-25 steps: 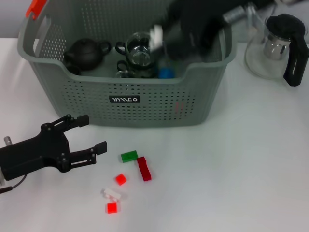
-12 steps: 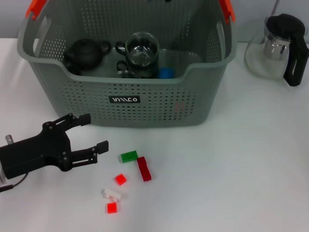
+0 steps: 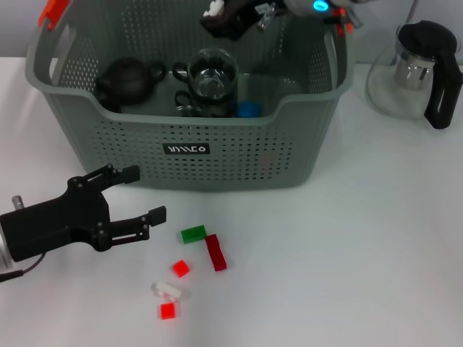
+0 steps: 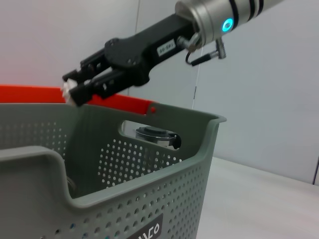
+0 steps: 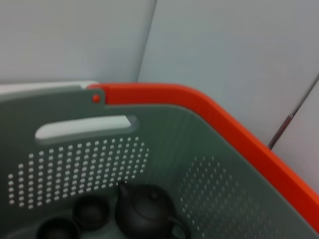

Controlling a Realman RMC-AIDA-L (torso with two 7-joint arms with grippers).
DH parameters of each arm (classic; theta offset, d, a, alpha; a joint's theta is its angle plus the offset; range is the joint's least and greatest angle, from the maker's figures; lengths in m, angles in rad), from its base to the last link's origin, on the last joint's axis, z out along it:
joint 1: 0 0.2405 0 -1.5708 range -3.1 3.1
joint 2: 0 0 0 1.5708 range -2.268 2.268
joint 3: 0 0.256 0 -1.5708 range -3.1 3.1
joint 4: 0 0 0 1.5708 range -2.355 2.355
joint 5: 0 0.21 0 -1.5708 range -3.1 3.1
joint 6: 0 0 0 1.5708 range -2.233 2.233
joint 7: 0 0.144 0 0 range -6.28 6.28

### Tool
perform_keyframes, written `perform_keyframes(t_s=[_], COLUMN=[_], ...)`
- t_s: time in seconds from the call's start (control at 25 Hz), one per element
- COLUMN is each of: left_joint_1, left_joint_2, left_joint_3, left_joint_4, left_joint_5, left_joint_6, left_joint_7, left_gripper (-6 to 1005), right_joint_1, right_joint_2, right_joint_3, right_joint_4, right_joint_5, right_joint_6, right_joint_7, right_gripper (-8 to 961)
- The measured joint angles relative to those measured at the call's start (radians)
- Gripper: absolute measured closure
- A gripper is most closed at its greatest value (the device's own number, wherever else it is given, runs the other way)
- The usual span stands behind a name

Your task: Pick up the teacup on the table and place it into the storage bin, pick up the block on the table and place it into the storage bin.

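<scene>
The grey-green storage bin (image 3: 289, 144) stands at the back of the table. Inside it are a glass teacup (image 3: 213, 72), a black teapot (image 3: 129, 78) and a blue piece (image 3: 249, 109). Small dark cups (image 5: 91, 213) lie beside the teapot (image 5: 144, 215). Several blocks lie on the table in front: a green block (image 3: 193, 234), a dark red one (image 3: 215, 252), small red ones (image 3: 181, 268) and a clear one (image 3: 167, 290). My left gripper (image 3: 145, 193) rests open just left of the green block. My right gripper (image 3: 213, 16) hovers with a small white piece in its jaws over the bin's back rim (image 4: 72, 89).
A glass pitcher with a black handle (image 3: 416, 69) stands right of the bin. The bin has orange handle pieces (image 3: 54, 11) and a black label (image 3: 187, 148). White tabletop stretches to the front and right of the blocks.
My right gripper moved away from above the bin, left the view, and now shows over the back rim. My left gripper crept slightly toward the blocks.
</scene>
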Motion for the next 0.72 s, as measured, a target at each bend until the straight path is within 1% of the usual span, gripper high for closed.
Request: perform_keyframes(t_s=[0.16,0.28,0.72], left_joint_1=[-0.001,-0.001,-0.004], left_joint_2=[0.0,0.0,0.0], left_joint_3=[0.0,0.0,0.0], left_joint_4=[0.0,0.0,-0.005], left_joint_5=[0.0,0.0,0.0], left_joint_6=[0.0,-0.002,-0.006], left_joint_7=[0.0,0.0,0.0], left_gripper=[95,95,95], right_joint_1=[0.006,0.007,0.005], right_joint_2=[0.001,0.001,0.0], right_joint_3=[-0.036,-0.048,-0.142], right_joint_4=[0.048,0.059,0.05], right_joint_5=[0.002,0.003,0.002], right_joint_6=[0.054,0.07,0.064], right_joint_7=[0.004,0.004,0.026], right_gripper=[403,397,375])
